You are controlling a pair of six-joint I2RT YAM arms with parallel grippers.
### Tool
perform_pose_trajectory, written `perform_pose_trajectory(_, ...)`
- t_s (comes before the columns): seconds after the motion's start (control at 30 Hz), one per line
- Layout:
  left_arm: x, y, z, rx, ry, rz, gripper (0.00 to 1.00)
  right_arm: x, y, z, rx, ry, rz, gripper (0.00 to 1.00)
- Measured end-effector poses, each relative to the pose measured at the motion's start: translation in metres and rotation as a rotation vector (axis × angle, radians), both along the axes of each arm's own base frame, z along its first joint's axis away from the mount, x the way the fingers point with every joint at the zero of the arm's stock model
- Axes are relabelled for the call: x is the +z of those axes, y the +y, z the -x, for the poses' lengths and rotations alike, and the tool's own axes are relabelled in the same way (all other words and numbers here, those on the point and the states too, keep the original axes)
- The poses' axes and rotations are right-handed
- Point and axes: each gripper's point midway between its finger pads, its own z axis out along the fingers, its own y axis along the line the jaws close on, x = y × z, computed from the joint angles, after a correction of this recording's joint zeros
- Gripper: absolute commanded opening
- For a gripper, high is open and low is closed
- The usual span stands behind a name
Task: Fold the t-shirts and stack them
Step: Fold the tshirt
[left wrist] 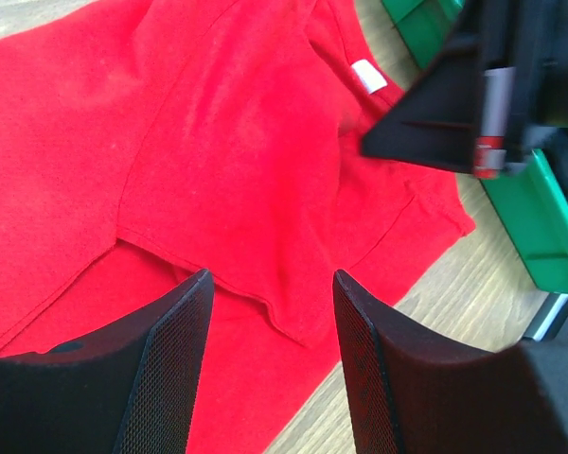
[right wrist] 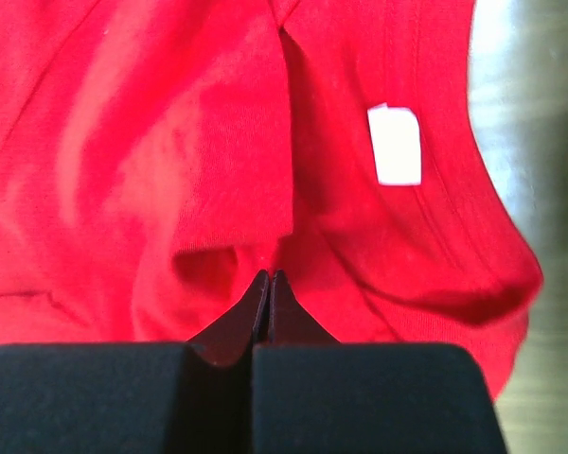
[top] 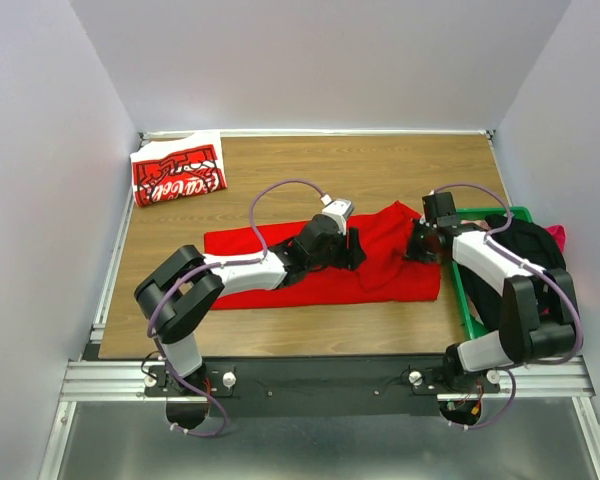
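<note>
The plain red t-shirt [top: 400, 275] lies spread across the table's middle, partly folded over itself. My left gripper [top: 358, 248] is open just above it, its jaws straddling a folded hem corner [left wrist: 298, 326]. My right gripper [top: 417, 243] is shut at the shirt's right end, its tips [right wrist: 270, 274] pinching a bunched fold of red cloth [right wrist: 170, 142] near the white label [right wrist: 395, 145]. It also shows in the left wrist view [left wrist: 369, 144]. The red t-shirt with white lettering [top: 178, 177] lies folded at the far left corner.
A green crate [top: 470, 300] stands at the table's right edge, with dark cloth [top: 530, 245] in it; it also shows in the left wrist view [left wrist: 540, 227]. White walls close off the back and sides. Bare wooden table [top: 380, 165] lies behind the shirt.
</note>
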Motion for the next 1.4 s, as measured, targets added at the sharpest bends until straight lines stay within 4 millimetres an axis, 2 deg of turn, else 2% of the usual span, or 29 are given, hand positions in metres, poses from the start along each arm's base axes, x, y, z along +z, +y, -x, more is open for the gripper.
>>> perform_pose_trajectory(0.13, -0.008, 0.0, 0.0, -0.002, 0.01, -0.013, 0.61, 0.014, -0.001, 0.009, -0.018, -0.011, -0.012, 0.0)
perform_pose_trajectory(0.27, -0.013, 0.0, 0.001, -0.006, 0.019, -0.021, 0.61, 0.019, -0.003, 0.025, -0.042, 0.018, -0.018, 0.0)
perform_pose_trajectory(0.5, -0.016, 0.0, 0.001, -0.013, 0.014, -0.031, 0.61, 0.016, -0.004, 0.055, -0.091, 0.093, -0.033, 0.01)
perform_pose_trajectory(0.63, -0.015, -0.001, 0.0, -0.02, 0.001, -0.039, 0.61, 0.015, 0.0, 0.066, -0.109, 0.129, -0.037, 0.0)
perform_pose_trajectory(0.8, -0.009, -0.004, -0.003, -0.031, -0.017, -0.033, 0.61, 0.015, 0.003, 0.074, -0.125, 0.148, -0.031, 0.0)
perform_pose_trajectory(1.0, -0.01, -0.008, 0.005, -0.076, 0.001, -0.019, 0.57, 0.013, -0.003, 0.076, -0.167, 0.154, 0.002, 0.01)
perform_pose_trajectory(1.17, -0.026, -0.005, 0.019, -0.098, 0.059, -0.027, 0.54, 0.01, -0.008, 0.076, -0.18, 0.159, 0.028, 0.01)
perform_pose_trajectory(1.4, -0.054, -0.015, 0.043, -0.147, 0.127, -0.058, 0.53, 0.01, -0.009, 0.076, -0.182, 0.157, 0.034, 0.01)
